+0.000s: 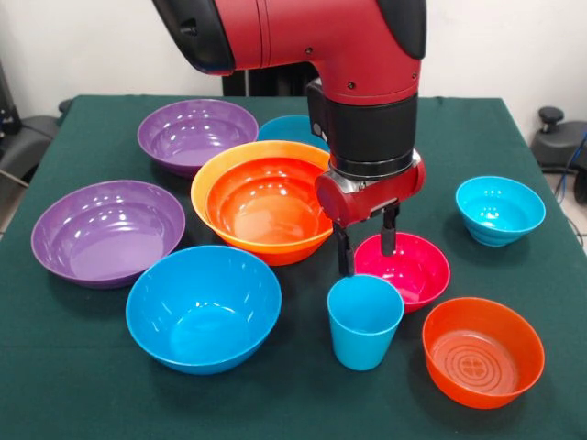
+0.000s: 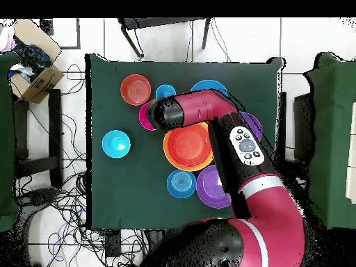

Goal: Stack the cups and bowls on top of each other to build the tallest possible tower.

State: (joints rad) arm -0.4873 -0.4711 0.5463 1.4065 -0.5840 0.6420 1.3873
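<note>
On the surface: a dark green cloth is covering it, and bowls and one cup are sitting spread out, none piled high.
End effector: hanging from the red arm, its two dark fingers are standing fully open and holding nothing; the tips are hovering over the near rim of the magenta bowl, just behind the cup.
Cup: light blue, standing upright and mouth up near the front edge, just in front of the magenta bowl.
Tower: so far only a red-orange bowl is nesting inside the big orange bowl, mid-surface, just beside the end effector.
Purple bowls: one is sitting at the left side in the front view, the other behind it toward the far edge.
Blue bowl: large, sitting in front of the tower, near the cup.
Cyan bowl: small, sitting alone at the right in the front view, well apart from the tower.
Red-orange bowl: sitting at the front right, near the cup.
Far blue bowl: partly hidden behind the tower and the arm.
Overhead view: the arm is covering the magenta bowl and part of the tower; the cup is showing just beyond it.
</note>
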